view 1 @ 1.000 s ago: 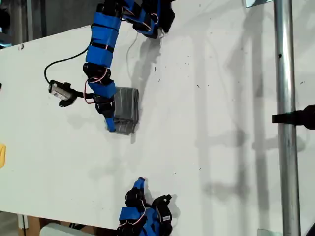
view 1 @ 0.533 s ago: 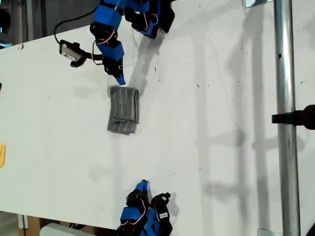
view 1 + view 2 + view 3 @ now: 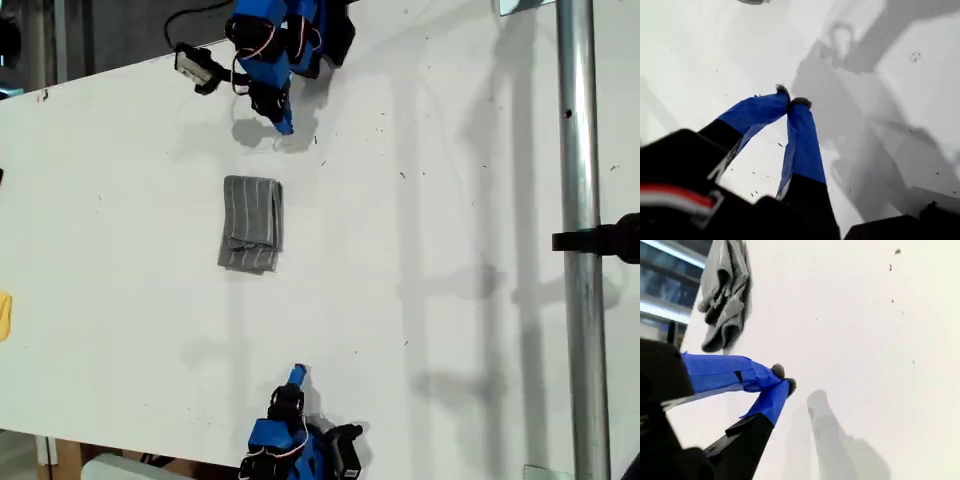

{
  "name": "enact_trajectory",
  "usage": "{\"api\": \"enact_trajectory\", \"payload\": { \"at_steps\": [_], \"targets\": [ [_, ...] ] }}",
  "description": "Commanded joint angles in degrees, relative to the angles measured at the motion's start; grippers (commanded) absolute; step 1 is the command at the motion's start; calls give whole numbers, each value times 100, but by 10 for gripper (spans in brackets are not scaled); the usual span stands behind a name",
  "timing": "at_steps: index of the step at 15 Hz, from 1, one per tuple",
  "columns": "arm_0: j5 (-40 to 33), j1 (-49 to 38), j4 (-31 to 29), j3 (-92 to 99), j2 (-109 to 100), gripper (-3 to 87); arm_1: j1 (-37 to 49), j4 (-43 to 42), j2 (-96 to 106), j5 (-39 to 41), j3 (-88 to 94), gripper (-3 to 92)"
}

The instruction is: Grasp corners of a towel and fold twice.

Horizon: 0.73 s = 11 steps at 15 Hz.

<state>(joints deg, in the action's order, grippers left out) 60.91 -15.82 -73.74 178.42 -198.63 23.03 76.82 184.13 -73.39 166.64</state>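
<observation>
The grey striped towel (image 3: 250,222) lies folded into a narrow rectangle on the white table (image 3: 420,200), with its lower end rumpled and nothing touching it. Its corners are loose at the lower end. My first gripper (image 3: 283,124) hangs shut and empty near the exterior view's top edge, well clear of the cloth; its fingertips (image 3: 801,103) meet over bare table. My second gripper (image 3: 297,375) is shut and empty near the exterior view's bottom edge. In its wrist view the towel (image 3: 722,295) lies some way beyond the closed tips (image 3: 784,378).
A metal pole (image 3: 578,200) with a black clamp (image 3: 605,240) runs down the exterior view's right side. A small yellow object (image 3: 4,315) sits at that view's left edge. The first arm's wrist camera (image 3: 195,65) and its cable stick out beside it.
The first arm has lifted off the towel and drawn back toward the exterior view's top, leaving the cloth folded. The second arm has shifted only slightly.
</observation>
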Motion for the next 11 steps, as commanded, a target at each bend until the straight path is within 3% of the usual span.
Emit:
{"api": "enact_trajectory", "payload": {
  "at_steps": [1,11],
  "targets": [
    [-615,79,0,44,-26,-26,62,404,466,-79,-308,42],
    [-615,79,0,44,-26,-26,0,413,466,-79,-316,44]
  ]
}}
